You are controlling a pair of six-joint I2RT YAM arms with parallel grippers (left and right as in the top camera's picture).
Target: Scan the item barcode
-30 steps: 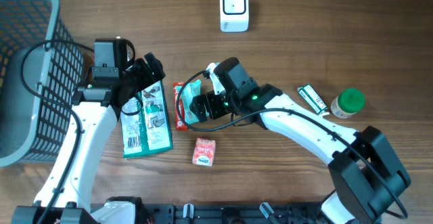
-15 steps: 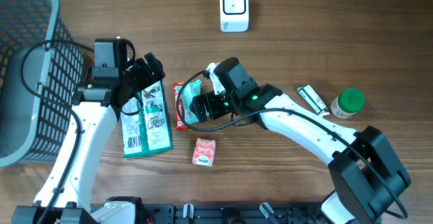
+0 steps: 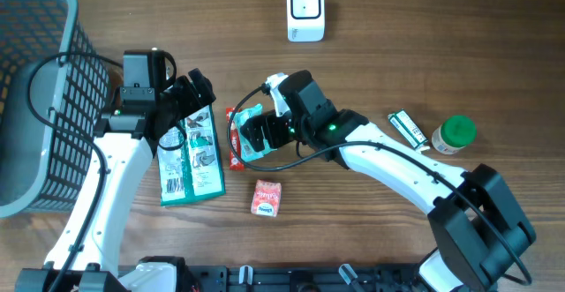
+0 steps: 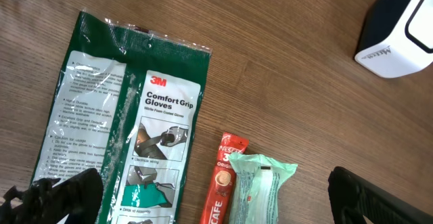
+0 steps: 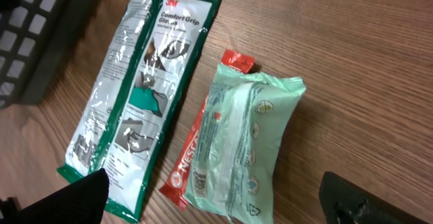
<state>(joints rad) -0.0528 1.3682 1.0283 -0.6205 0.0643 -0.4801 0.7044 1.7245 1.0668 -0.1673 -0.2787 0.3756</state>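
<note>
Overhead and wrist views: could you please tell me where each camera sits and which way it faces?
Overhead: fixed above the table, looking straight down; both arms show.
Left wrist: on the left arm, facing down at the glove pack; own fingertips at the bottom corners.
Right wrist: on the right arm, facing down at the green pouch; own fingertips likewise.
Wrist views share glove pack, green pouch, red sachet.
</note>
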